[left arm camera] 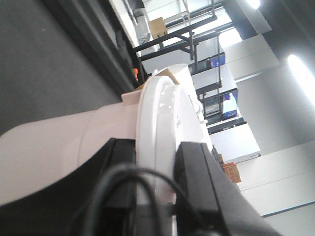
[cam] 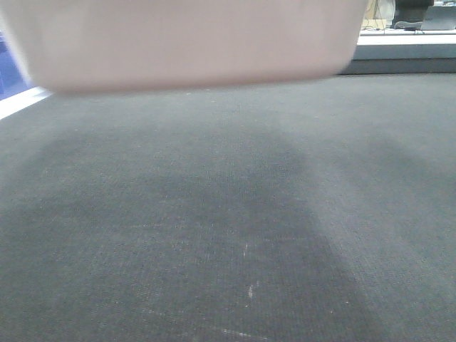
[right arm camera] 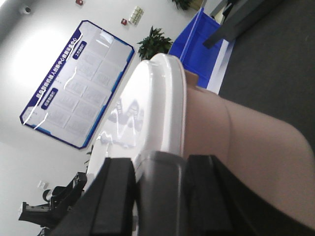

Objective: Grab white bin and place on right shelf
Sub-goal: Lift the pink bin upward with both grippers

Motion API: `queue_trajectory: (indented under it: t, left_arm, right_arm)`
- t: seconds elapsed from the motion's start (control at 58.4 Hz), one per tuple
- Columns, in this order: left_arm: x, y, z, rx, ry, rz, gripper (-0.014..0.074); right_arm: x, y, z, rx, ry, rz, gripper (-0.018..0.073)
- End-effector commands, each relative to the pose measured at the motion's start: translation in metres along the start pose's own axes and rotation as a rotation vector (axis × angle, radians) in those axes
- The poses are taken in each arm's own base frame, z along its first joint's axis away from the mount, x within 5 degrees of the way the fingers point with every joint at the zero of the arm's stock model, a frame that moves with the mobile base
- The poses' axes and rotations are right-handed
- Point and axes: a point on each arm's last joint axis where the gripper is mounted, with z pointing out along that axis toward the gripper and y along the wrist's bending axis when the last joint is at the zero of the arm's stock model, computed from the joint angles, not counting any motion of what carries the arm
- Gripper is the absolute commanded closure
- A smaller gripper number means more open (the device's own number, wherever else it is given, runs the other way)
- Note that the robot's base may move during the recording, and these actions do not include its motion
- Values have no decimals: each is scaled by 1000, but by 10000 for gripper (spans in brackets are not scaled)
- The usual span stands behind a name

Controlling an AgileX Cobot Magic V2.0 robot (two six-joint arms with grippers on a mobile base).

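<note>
Carrying appears to be the step in hand: the white bin [cam: 192,43] hangs above the carpet [cam: 228,228], clear of it. The left gripper [left arm camera: 155,167] is closed tight on the lid rim. The right gripper [right arm camera: 160,167] is closed on the grey handle [right arm camera: 158,196]. The next move calls for level, synchronised travel to the right shelf, which no view shows. A blue crate [right arm camera: 197,39] and dark racks [left arm camera: 197,49] stand beyond the bin, and could obstruct its path.

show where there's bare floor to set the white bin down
The grey carpet under and around the white bin is bare, bordered by the pale ledge far right and a blue object far left. Only those edges are crowded.
</note>
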Motion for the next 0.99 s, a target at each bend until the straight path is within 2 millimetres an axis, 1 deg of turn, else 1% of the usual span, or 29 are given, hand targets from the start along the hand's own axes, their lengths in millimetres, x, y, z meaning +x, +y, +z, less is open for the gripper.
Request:
queue_trajectory:
  t: [0.0,0.12,0.223,0.394,0.977]
  left_arm:
    - [40,-64,0,385,376,102,722]
    - [37,-79,2,413,378,135,722]
    - [35,-85,3,425,377,151,722]
    - [35,-85,3,424,378,153,722]
    - [35,-85,3,423,379,154,722]
  right_arm:
    - [27,72,-12,-486,272,-75,496]
    - [26,79,-15,-485,258,-88,496]
    - [26,83,-19,-489,249,-101,496]
    - [27,87,-21,-495,246,-112,496]
    - [27,87,-21,-492,244,-112,496]
